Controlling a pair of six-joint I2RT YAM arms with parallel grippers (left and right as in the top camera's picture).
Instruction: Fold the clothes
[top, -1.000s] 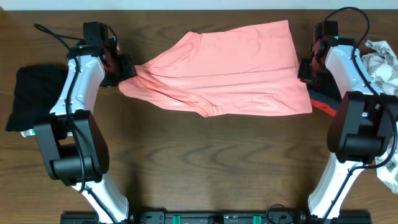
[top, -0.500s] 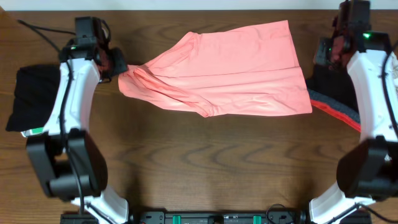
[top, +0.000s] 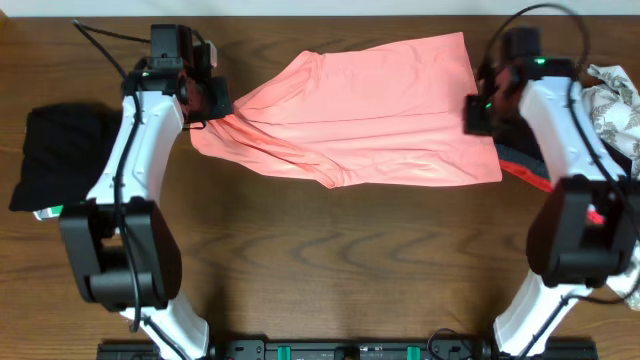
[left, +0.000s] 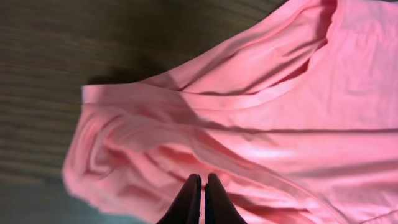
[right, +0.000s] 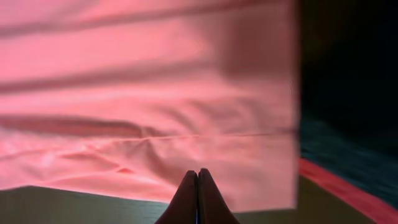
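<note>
T-shirt (top: 370, 110): lies at the far middle of the table (top: 330, 260), left end bunched, right edge straight. Bare wood runs along its near side.

My left gripper (left: 202, 186) is over the bunched end with its jaws closed. My right gripper (right: 197, 180) is just inside the right edge, also closed. Neither one pinches cloth.

A black garment (top: 55, 150) lies to the left. A dark red-edged garment (right: 348, 180) is partly under my right arm. The patterned cloth (top: 612, 100) is cut off by the frame.
</note>
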